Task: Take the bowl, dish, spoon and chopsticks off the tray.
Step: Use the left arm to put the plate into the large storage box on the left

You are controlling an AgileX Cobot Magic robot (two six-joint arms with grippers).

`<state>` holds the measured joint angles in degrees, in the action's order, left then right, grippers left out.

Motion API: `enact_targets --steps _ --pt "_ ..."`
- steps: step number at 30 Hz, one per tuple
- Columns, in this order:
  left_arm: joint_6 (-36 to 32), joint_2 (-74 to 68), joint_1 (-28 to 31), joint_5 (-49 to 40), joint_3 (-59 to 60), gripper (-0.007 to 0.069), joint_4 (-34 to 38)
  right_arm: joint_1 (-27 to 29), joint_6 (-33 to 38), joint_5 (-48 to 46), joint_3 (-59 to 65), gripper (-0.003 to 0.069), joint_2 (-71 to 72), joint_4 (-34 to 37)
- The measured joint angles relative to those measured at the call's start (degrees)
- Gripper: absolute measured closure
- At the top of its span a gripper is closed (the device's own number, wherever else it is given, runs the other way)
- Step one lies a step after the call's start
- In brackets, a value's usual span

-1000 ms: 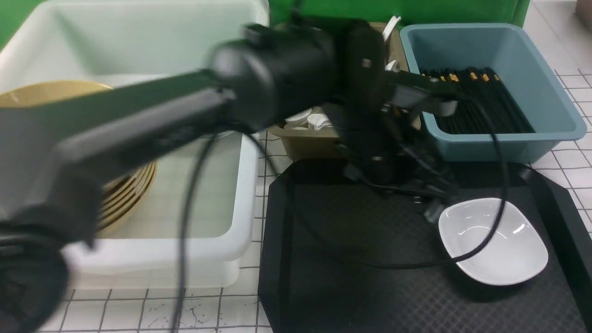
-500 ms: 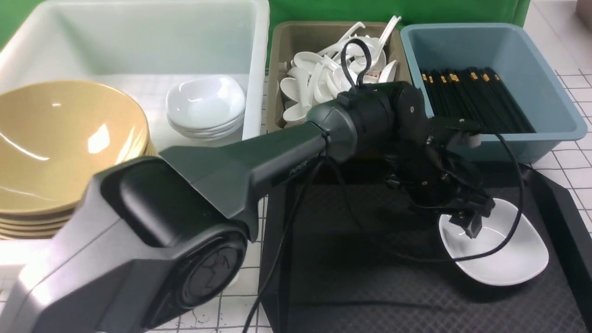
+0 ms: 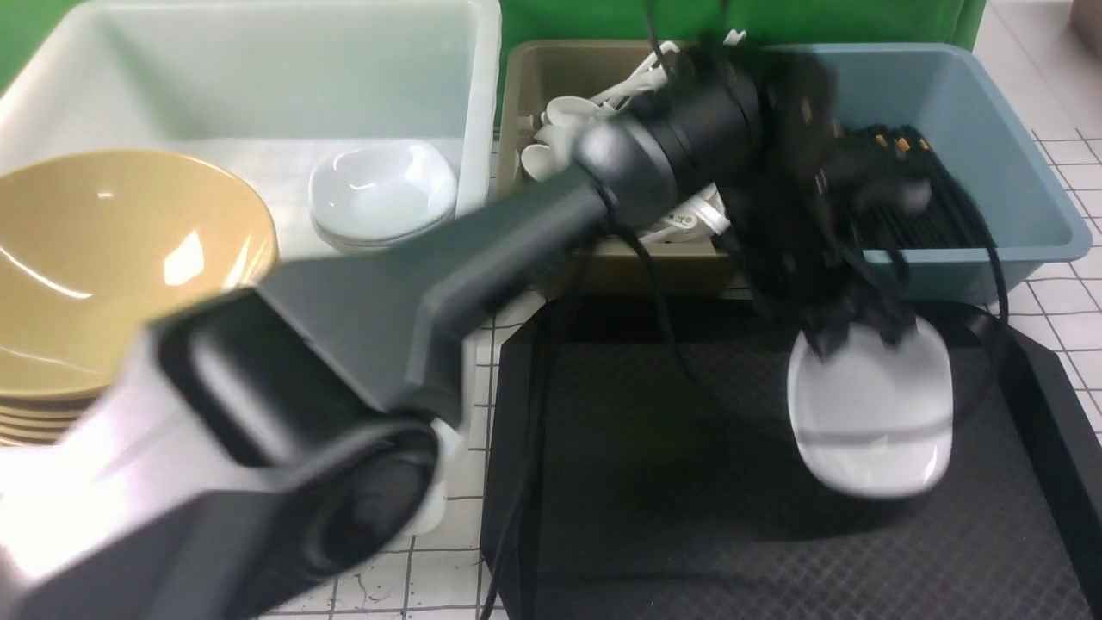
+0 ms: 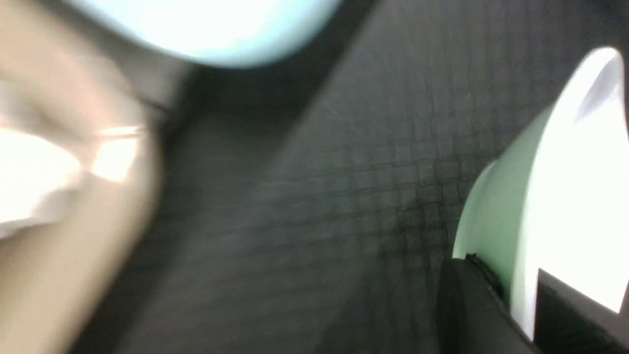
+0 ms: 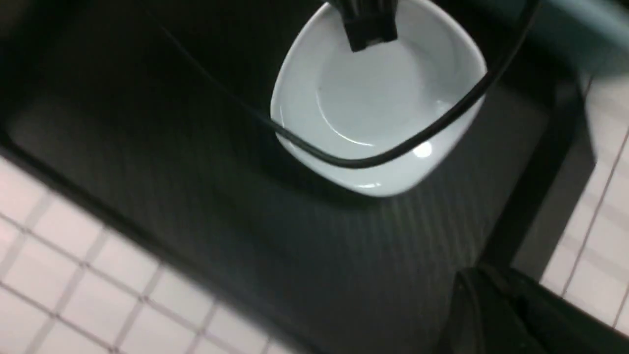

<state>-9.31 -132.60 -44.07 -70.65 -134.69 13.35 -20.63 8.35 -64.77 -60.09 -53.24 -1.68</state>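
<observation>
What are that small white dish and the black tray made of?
The dish looks like glazed ceramic, possibly melamine: smooth, glossy white with bright reflections. The tray looks like moulded plastic: matte black with a fine diamond texture and raised rim.
</observation>
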Motion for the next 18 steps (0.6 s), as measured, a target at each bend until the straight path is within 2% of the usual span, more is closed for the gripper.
enact_targets --steps 5,8,11,14,18 --pt "0.1 9.8 4.8 -0.8 -1.5 0.062 -2.7 -3.8 3.9 2.1 -8.8 0.0603 -5.8 4.5" --pt "0.5 16.1 9.2 -1.2 -0.6 0.062 -4.7 -9.8 5.1 3.3 -14.4 0.0603 -11.1 5.9" --pt "0.7 22.9 15.7 -1.3 3.8 0.0621 -7.2 -16.7 5.5 4.2 -19.9 0.0603 -17.3 6.5" --pt "0.7 28.1 21.9 -1.6 10.1 0.0621 -8.9 -20.9 5.6 4.4 -22.6 0.0602 -20.9 6.2" --pt "0.7 33.6 33.1 -1.2 19.9 0.0621 -9.7 -23.0 5.8 5.8 -23.7 0.0601 -23.6 4.7"
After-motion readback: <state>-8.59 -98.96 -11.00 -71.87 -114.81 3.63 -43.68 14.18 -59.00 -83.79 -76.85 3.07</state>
